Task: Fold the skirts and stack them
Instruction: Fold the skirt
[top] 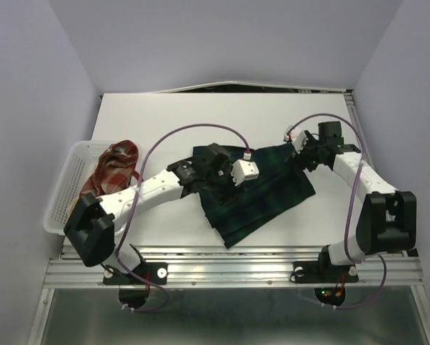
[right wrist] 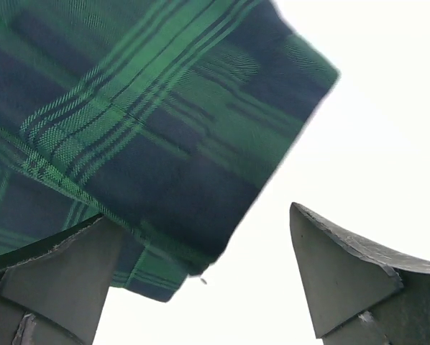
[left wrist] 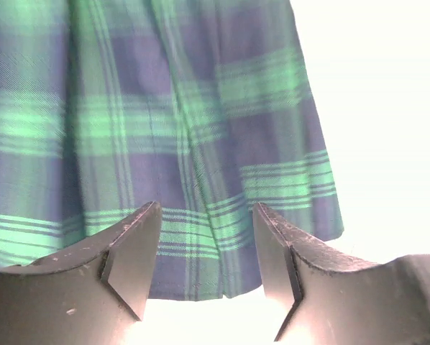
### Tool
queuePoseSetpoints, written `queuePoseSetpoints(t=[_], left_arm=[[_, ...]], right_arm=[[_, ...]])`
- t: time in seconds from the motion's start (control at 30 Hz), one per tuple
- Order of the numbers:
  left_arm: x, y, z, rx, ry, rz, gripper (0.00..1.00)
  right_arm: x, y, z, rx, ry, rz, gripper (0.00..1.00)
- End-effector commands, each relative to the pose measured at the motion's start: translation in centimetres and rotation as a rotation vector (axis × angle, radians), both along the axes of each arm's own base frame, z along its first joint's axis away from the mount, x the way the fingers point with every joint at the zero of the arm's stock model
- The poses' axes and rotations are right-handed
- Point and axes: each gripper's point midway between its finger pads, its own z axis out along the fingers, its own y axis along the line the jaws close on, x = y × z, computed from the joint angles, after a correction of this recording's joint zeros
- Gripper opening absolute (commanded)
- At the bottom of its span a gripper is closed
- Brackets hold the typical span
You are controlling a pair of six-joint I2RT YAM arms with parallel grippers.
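Two robot arms are posed over a dark green-and-navy plaid skirt [top: 265, 194] spread flat on a white table [top: 165, 122].

The left arm [top: 147, 190] is stretched diagonally from its base toward the skirt's left half, and the left gripper [left wrist: 204, 215] is held well above the skirt with its jaws parted and nothing between them. The right arm [top: 355, 176] is bent back and turned inward, and the right gripper [right wrist: 199, 214] is set at the skirt's far right corner, jaws spread wide and grasping nothing. One of its fingers [right wrist: 57, 273] is seen beside the cloth's edge. The skirt's long axis appears to run from near left to far right, though its left part is hidden by the arm. A red-and-cream plaid skirt [top: 114, 169] is bunched in a white basket [top: 60, 198] at the table's left edge.
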Motion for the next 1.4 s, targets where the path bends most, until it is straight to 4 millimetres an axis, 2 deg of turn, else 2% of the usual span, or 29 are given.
queuePoseSetpoints(t=[0.0, 0.03, 0.07, 0.1, 0.17, 0.2, 0.27, 0.3, 0.33, 0.4, 0.47, 0.57, 0.6, 0.7, 0.73, 0.83, 0.9, 1.03, 1.07, 1.13, 1.17, 1.23, 1.27, 1.37], left_arm=[[-0.2, -1.2, 5.7, -0.133, -0.040, -0.032, 0.65], [0.1, -1.2, 5.1, -0.118, -0.039, -0.015, 0.65], [0.8, -0.9, 4.6, -0.092, -0.052, 0.013, 0.65], [1.2, -1.0, 4.2, -0.083, -0.052, 0.029, 0.64], [1.6, -1.3, 2.6, -0.052, -0.027, 0.037, 0.61], [2.0, -1.5, 2.3, -0.044, -0.026, 0.046, 0.61], [3.0, -2.7, 2.0, -0.048, -0.011, 0.064, 0.60], [3.6, -3.7, 3.1, -0.072, -0.022, 0.064, 0.59], [4.0, -4.2, 2.5, -0.066, -0.012, 0.064, 0.58], [4.7, -5.5, 3.0, -0.085, -0.024, 0.068, 0.57], [5.2, -6.7, 2.5, -0.081, -0.039, 0.073, 0.57], [5.8, -8.9, 2.2, -0.085, -0.057, 0.078, 0.55], [6.0, -9.9, 2.1, -0.095, -0.056, 0.076, 0.53], [6.1, -11.3, 1.4, -0.088, -0.046, 0.088, 0.47], [6.1, -11.4, -0.3, -0.058, -0.015, 0.096, 0.43], [6.1, -10.8, -3.2, 0.008, 0.016, 0.105, 0.38], [6.5, -9.9, -4.6, 0.032, 0.015, 0.126, 0.38], [7.6, -7.8, -6.3, 0.080, 0.045, 0.146, 0.38], [8.6, -6.7, -6.5, 0.090, 0.046, 0.167, 0.38], [9.9, -5.4, -6.6, 0.101, 0.036, 0.188, 0.38], [11.4, -4.2, -6.5, 0.103, 0.030, 0.223, 0.38], [13.1, -3.2, -5.8, 0.104, 0.016, 0.240, 0.38], [14.5, -2.0, -5.7, 0.117, 0.001, 0.269, 0.38], [17.9, -0.4, -4.0, 0.141, -0.123, 0.288, 0.38]], right_arm=[[1.8, -0.1, 6.8, 0.106, -0.089, -0.119, 1.00], [2.2, -0.4, 7.6, 0.144, -0.068, -0.177, 1.00], [2.2, -1.0, 7.5, 0.160, -0.039, -0.214, 1.00], [1.2, -1.2, 6.8, 0.179, 0.036, -0.249, 1.00], [0.9, -1.5, 6.2, 0.228, 0.123, -0.330, 0.99], [0.6, -2.4, 4.9, 0.242, 0.186, -0.378, 0.99], [-0.8, -2.7, 3.7, 0.309, 0.302, -0.430, 0.98], [-1.5, -3.9, 3.1, 0.337, 0.347, -0.485, 0.98], [-1.8, -4.3, 2.8, 0.355, 0.367, -0.511, 0.97], [-2.6, -5.1, 1.5, 0.376, 0.440, -0.582, 0.92], [-3.0, -6.4, 0.7, 0.402, 0.486, -0.664, 0.86], [-4.0, -6.5, -1.1, 0.449, 0.611, -0.740, 0.79], [-4.7, -6.1, -2.3, 0.459, 0.671, -0.750, 0.78], [-5.1, -5.1, -3.5, 0.511, 0.744, -0.758, 0.73], [-5.1, -5.0, -3.9, 0.517, 0.756, -0.765, 0.72], [-4.9, -4.8, -5.6, 0.540, 0.786, -0.790, 0.67], [-4.5, -4.9, -6.8, 0.545, 0.781, -0.809, 0.59], [-4.2, -4.6, -8.4, 0.576, 0.802, -0.837, 0.49], [-4.2, -4.4, -8.6, 0.593, 0.813, -0.854, 0.44], [-3.8, -3.7, -9.1, 0.631, 0.823, -0.855, 0.40], [-3.6, -2.9, -9.1, 0.655, 0.838, -0.865, 0.35], [-2.8, -2.2, -9.3, 0.679, 0.824, -0.868, 0.26], [-2.5, -1.5, -9.0, 0.719, 0.847, -0.892, 0.17], [-3.2, 0.4, -8.8, 0.760, 0.877, -0.856, 0.11]])
